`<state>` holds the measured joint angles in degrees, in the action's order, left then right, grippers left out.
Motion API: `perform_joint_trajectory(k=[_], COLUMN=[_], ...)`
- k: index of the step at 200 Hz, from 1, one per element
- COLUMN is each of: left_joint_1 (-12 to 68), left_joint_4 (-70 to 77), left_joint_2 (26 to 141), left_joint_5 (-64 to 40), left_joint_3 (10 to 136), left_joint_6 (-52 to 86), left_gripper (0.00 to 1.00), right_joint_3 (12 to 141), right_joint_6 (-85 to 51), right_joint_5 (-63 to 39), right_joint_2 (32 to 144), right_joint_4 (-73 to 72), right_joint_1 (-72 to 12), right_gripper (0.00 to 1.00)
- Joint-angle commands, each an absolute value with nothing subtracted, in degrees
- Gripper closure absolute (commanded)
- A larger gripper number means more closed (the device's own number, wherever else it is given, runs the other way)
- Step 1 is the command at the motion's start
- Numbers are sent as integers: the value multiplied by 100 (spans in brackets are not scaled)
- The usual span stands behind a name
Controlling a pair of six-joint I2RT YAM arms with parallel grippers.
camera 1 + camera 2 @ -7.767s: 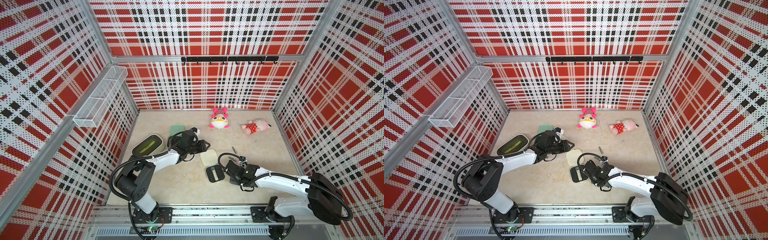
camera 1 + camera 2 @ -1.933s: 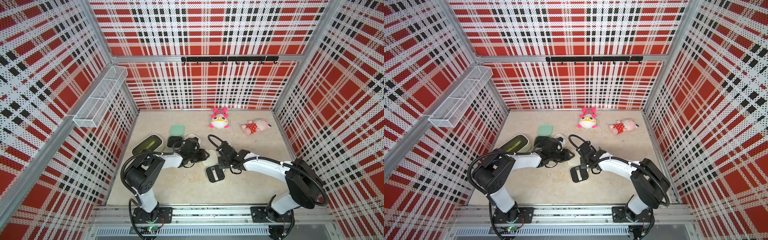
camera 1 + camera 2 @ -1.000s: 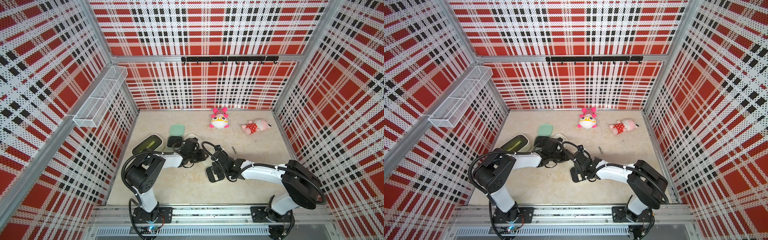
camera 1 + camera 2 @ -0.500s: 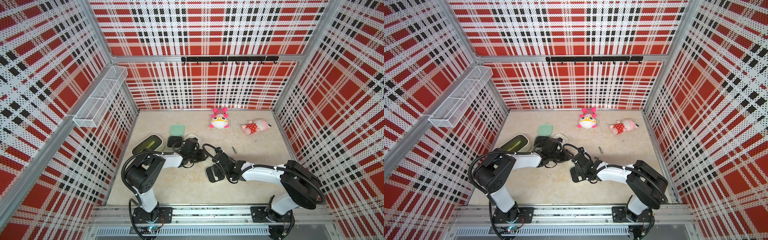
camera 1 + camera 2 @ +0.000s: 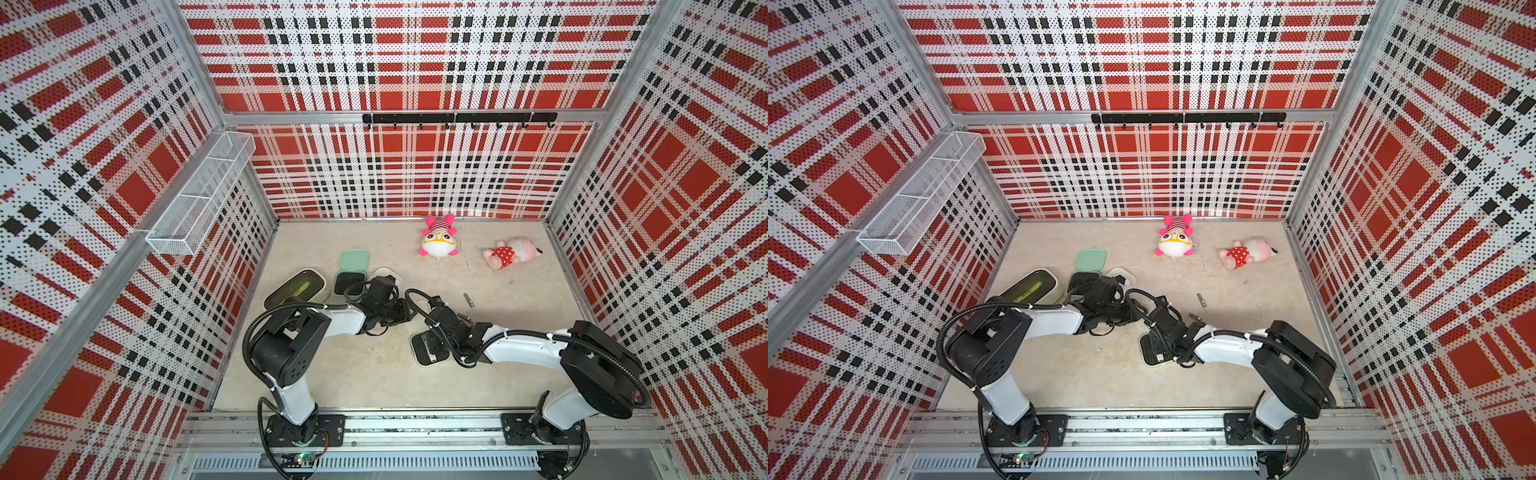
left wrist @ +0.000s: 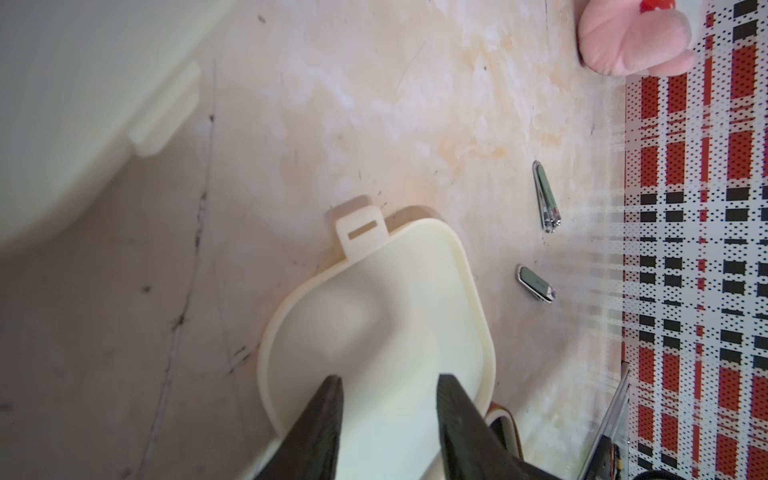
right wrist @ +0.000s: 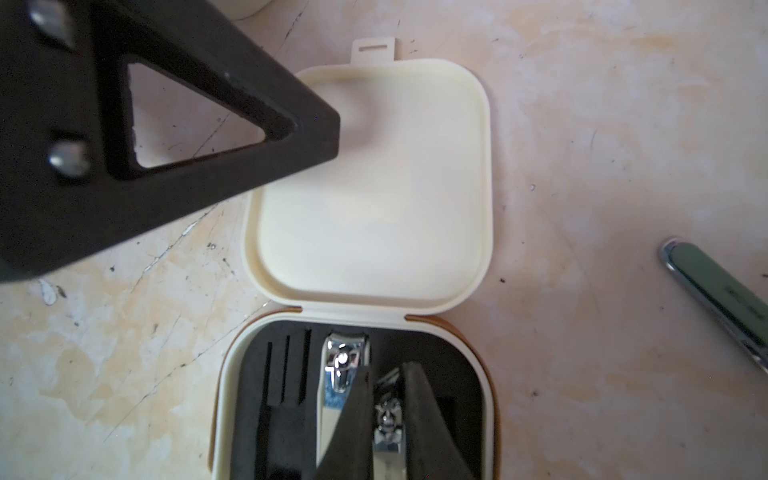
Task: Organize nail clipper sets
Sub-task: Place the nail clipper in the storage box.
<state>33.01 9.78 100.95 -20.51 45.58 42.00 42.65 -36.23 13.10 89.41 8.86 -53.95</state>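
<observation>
The left arm (image 5: 1054, 322) and right arm (image 5: 1229, 345) meet mid-table over an open cream case (image 5: 1152, 352), an open mint case (image 5: 1090, 259) lying farther back

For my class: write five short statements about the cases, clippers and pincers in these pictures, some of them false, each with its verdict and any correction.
1. The cream case lies open, its lid flat on the table. True.
2. The mint green case is shut. False: it is open, lid laid back.
3. A loose clipper and a second loose clipper lie on the table. True.
4. The left pincer grips a plush toy. False: its jaws stand apart over the cream lid, holding nothing.
5. The right pincer is closed on a silver clipper inside the cream case. True.
</observation>
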Motion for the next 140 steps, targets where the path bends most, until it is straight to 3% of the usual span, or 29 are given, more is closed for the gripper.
perform_joint_trajectory(k=[1, 140], left_joint_1=[3278, 3305], left_joint_4=[701, 650], left_joint_2=[10122, 10127], left_joint_5=[-1934, -1916], left_joint_3=[4622, 4682], left_joint_6=[4140, 4131], left_gripper=[57, 57], right_joint_3=[4141, 3889], right_joint_6=[-3598, -3734], right_joint_5=[1213, 1017], right_joint_2=[8795, 8783], right_joint_4=[889, 951], right_joint_1=[-5423, -5449], right_gripper=[93, 93])
